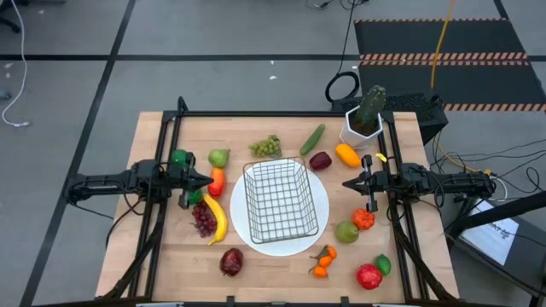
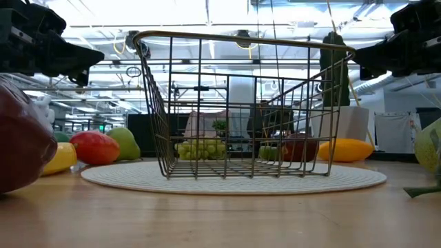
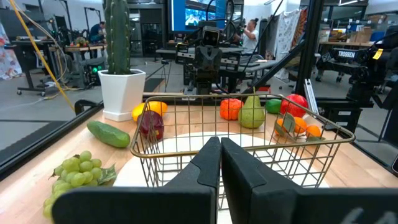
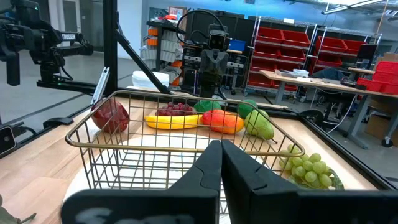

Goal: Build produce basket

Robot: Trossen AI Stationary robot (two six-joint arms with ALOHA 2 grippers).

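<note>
Basket (image 1: 278, 200) of dark wire mesh sits upright on the round white plate (image 1: 320, 223) at the middle of the tabletop (image 1: 273, 264), with nothing inside it. Produce lies all around it on the wood, none touching the wire. On the far side are the green grapes (image 1: 266, 147), a cucumber (image 1: 312, 139) and a dark red apple (image 1: 320, 160), with an orange pepper (image 1: 347, 154) just beside the white pot holding a cactus (image 1: 368, 115) at the far right corner. To the left lie a green pear (image 1: 219, 158), a red-orange pepper (image 1: 217, 180), a banana (image 1: 217, 220) and purple grapes (image 1: 203, 220) (the last two touching each other), and another dark red apple (image 1: 231, 261) near the front edge. To the right are a tomato (image 1: 364, 219), a green pear (image 1: 346, 231), small tangerines (image 1: 323, 259), a red apple (image 1: 368, 275) and a lime (image 1: 383, 264). The left hand (image 1: 207, 180) hovers at the left of the plate, its fingers pressed together and holding nothing, pointing toward the basket. The right hand (image 1: 347, 183) hovers opposite at the right of the plate, likewise closed and empty, well clear of the mesh.
</note>
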